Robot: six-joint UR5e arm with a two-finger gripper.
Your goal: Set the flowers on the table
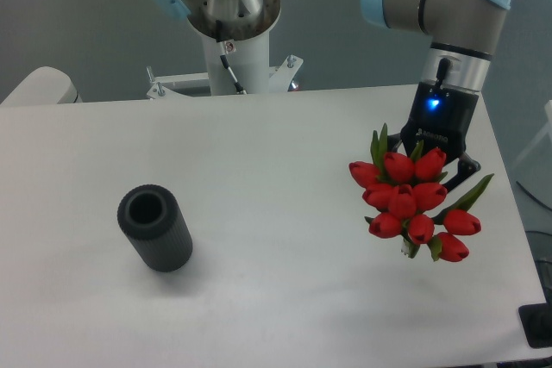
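Flowers [412, 204]: red tulip heads bunched together, facing the camera, a few green leaves sticking out at top and right. The bunch sits at the right side of the table [285, 152], directly under the arm. A short bit of stem end shows below the heads; most of the stems run back behind the blooms, out of our sight.

Claw [440, 159]: mostly hidden behind the blooms. We see its black body with a blue light lit and one dark finger [467, 166] poking out to the right of the heads. It looks closed on the bunch, probably on the stems, but the contact itself is hidden, so that's our read, not something we can see.

We can't tell whether the flowers touch the table. There's no clear shadow under them, so we judge they're held a little above it.

Step in hand, by our read: carry is done or nearly so, and the set-down is pending.

Next move calls for:
- lowering until the bunch rests on the tabletop
- tilting so it lies flat, not on its heads
- opening the fingers only once it's supported

The dark ribbed cylinder [157, 229] stands well apart at left, hollow end up. Not in our way.
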